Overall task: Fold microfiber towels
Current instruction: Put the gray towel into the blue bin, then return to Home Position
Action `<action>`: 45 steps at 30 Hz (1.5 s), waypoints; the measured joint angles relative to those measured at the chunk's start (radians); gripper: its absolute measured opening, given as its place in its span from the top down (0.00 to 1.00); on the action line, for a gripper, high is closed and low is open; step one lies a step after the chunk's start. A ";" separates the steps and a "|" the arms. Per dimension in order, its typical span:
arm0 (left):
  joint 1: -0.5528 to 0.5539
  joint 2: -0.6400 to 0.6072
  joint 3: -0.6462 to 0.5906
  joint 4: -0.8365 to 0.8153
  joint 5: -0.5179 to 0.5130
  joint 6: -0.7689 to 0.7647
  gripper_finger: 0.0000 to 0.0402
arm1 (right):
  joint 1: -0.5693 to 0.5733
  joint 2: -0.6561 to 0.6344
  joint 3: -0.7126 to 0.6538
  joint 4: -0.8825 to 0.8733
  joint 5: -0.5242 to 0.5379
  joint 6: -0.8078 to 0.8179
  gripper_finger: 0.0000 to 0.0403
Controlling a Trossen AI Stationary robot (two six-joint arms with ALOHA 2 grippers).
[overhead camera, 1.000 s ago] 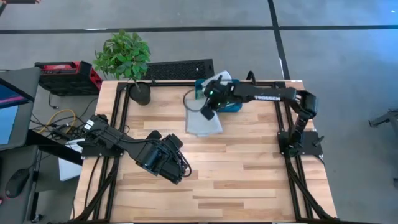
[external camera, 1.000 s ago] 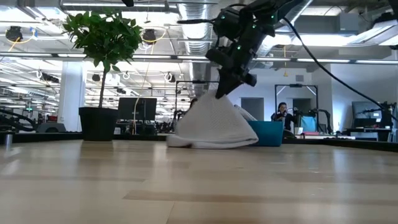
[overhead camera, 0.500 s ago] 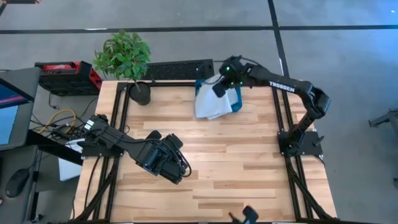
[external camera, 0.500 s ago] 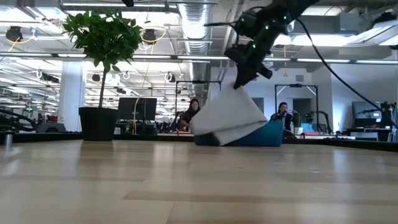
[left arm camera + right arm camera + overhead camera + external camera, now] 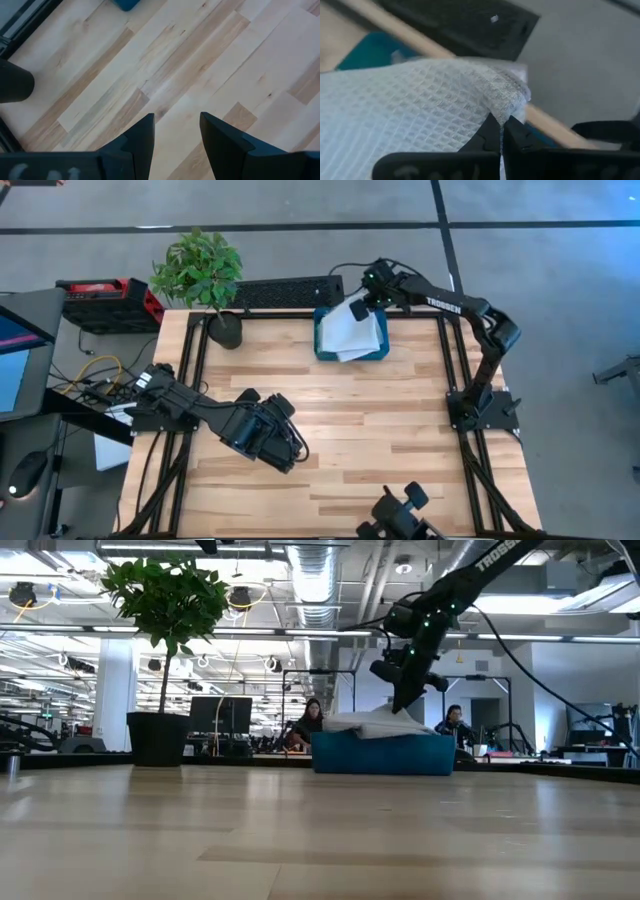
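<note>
The right gripper (image 5: 362, 306), pinched on a corner of the pale grey waffle-weave microfiber towel (image 5: 352, 332), has carried it from resting on the tabletop to lying in the rigid teal plastic bin (image 5: 380, 753) directly beneath it. The left gripper (image 5: 176, 131) waits well away, fingers parted, over the bare light wooden plank table (image 5: 400, 430). A potted green plant (image 5: 165, 635) and seated people stand beyond.

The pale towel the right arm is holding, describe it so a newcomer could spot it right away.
Look to the table's far edge, right of the potted plant, for the teal bin. The pale towel lies draped over it, pinched at one corner by the right gripper; it is the only cloth in view, waffle-textured.
</note>
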 joint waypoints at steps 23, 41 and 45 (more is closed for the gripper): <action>0.041 0.000 0.000 0.000 0.007 0.043 0.62 | -0.001 0.008 0.054 -0.097 0.010 0.022 0.48; 0.041 0.000 0.000 0.000 0.008 0.045 0.62 | 0.148 0.208 0.118 -0.142 -0.315 -0.062 0.44; 0.041 0.000 0.000 0.000 0.013 0.044 0.62 | 0.143 0.225 0.118 -0.141 -0.315 -0.045 0.45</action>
